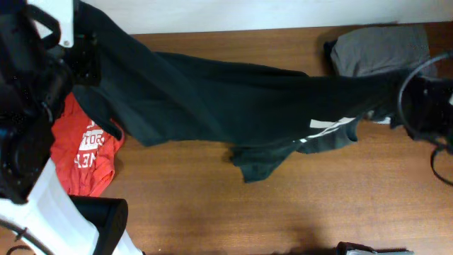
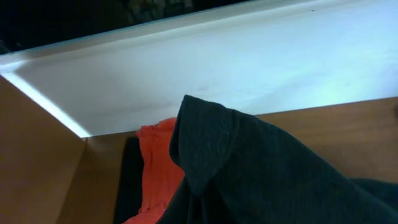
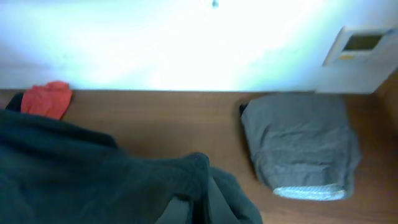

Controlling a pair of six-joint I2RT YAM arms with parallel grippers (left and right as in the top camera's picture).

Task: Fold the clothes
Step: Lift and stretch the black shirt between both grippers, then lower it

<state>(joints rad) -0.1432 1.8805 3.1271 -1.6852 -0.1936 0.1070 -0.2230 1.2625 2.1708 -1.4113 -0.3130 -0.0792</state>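
Observation:
The dark-green T-shirt (image 1: 226, 99) hangs stretched across the table between my two grippers. A bit of its white lettering (image 1: 329, 126) shows near the right end, and a loose part droops to the table at the middle. My left gripper (image 1: 88, 60) holds its left end at the back left, with the fingers showing at the bottom of the left wrist view (image 2: 261, 168). My right gripper (image 1: 414, 95) holds its right end, and cloth bunches at the jaws in the right wrist view (image 3: 199, 171). The red T-shirt (image 1: 81, 152) with white print lies crumpled at the left.
A folded grey garment (image 1: 382, 49) with a ribbed hem lies at the back right and also shows in the right wrist view (image 3: 298, 143). A black joint of my left arm shows at the front left. Bare wooden table (image 1: 283, 205) lies in front. A white wall runs along the back.

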